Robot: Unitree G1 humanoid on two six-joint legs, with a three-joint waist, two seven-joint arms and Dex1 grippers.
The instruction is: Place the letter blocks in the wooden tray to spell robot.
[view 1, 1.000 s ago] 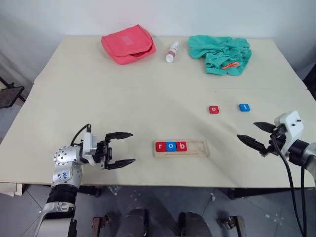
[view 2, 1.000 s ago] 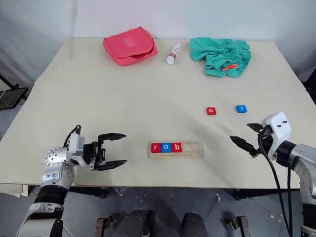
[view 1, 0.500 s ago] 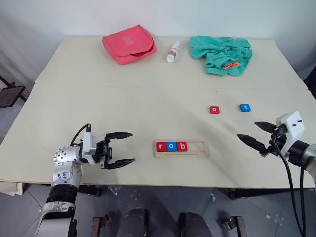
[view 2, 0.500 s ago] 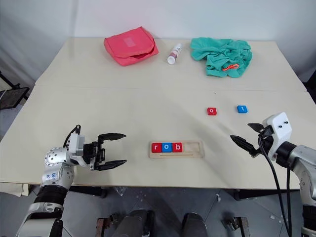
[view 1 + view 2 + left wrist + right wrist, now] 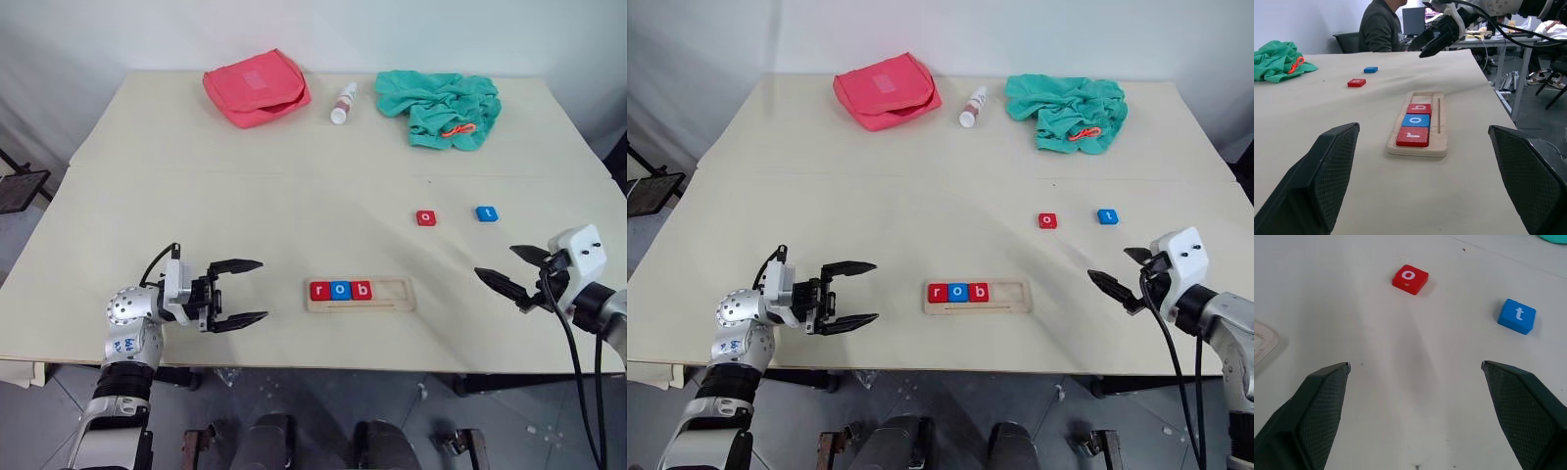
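Black, mesh-textured fingers of the right gripper (image 5: 509, 271) stand spread wide with nothing between them, hovering over the right side of the pale tabletop (image 5: 245, 186) and aimed forward and toward the middle. Just ahead of those fingers lies the small flat red square tile with a white "o" (image 5: 1410, 278), and beside it, farther to the robot's right, the small flat blue square tile with a white "t" (image 5: 1517, 316); both rest flat on the table, apart from each other and well apart from the tray. Toward the middle of the table the long narrow pale wooden tray (image 5: 390, 294) runs left to right across the near edge, its left three places filled with red, blue and red tiles reading "r", "o", "b" (image 5: 340, 290), its right two places bare. Beyond the tray's left end, the left gripper (image 5: 241, 291) hangs open and empty, pointing toward the tray. Both loose tiles lie on the right arm's side, so the red "o" looks like its pickup, a short reach forward, then a carry leftward to the fourth place.
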